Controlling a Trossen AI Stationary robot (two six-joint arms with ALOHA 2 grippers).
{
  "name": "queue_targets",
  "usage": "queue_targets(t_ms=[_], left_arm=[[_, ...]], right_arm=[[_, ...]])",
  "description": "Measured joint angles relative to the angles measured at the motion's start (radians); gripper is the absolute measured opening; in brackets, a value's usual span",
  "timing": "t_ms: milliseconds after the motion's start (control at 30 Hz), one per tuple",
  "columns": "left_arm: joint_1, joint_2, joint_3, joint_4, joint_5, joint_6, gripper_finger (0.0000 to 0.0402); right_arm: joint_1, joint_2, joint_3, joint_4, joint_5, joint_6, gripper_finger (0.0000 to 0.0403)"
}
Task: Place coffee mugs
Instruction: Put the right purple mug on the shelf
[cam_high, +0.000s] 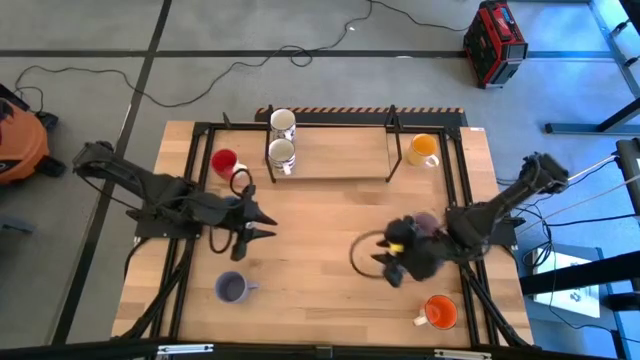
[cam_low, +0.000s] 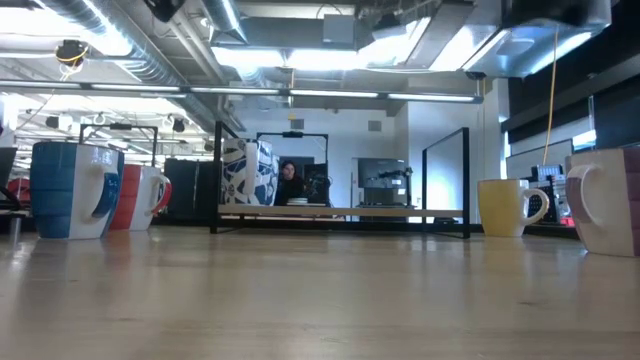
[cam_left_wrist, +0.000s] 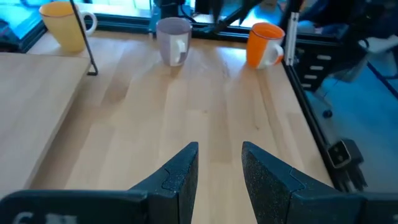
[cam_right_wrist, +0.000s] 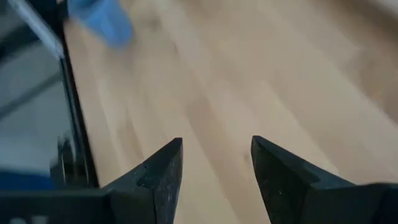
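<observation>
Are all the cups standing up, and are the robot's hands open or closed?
back white mug: upright
front white mug: upright
red mug: upright
yellow mug: upright
orange mug: upright
lavender mug by the left arm: upright
lavender mug by the right arm: upright
blue mug: upright
left gripper: open, empty
right gripper: open, empty

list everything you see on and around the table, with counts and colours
white mugs: 2, on the raised shelf, far side
red mug: 1, left of the shelf
yellow-orange mug: 1, right of the shelf
lavender mug: 1, near left
second lavender mug: 1, beside the right arm, partly hidden
orange mug: 1, near right
shelf: 1, wooden
red case: 1, on the floor
left gripper: open, empty, mid-left
right gripper: open, empty, mid-right
</observation>
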Motion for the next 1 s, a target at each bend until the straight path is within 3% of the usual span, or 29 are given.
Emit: queue_targets(t_ms=[233, 433, 667, 900, 1000], left_arm=[[0.071, 0.077, 0.000, 0.011, -0.004, -0.144, 0.0118], [0.106, 0.133, 0.000, 0.010, 0.004, -0.267, 0.0118], [0.138, 0.176, 0.000, 0.008, 0.004, -0.278, 0.0118], [0.190, 0.204, 0.000, 0.004, 0.026, -0.273, 0.0118], [0.205, 0.203, 0.000, 0.010, 0.062, -0.270, 0.0118]], right_arm=[[0.136, -0.073, 0.000, -0.267, -0.018, 0.215, 0.0179], [0.153, -0.109, 0.000, -0.530, -0.025, 0.433, 0.0179], [0.005, -0.111, -0.004, -0.644, -0.076, 0.439, 0.0179], [-0.223, -0.110, -0.123, -0.506, -0.287, 0.280, 0.0179], [-0.285, -0.110, -0.184, -0.425, -0.323, 0.241, 0.0179]])
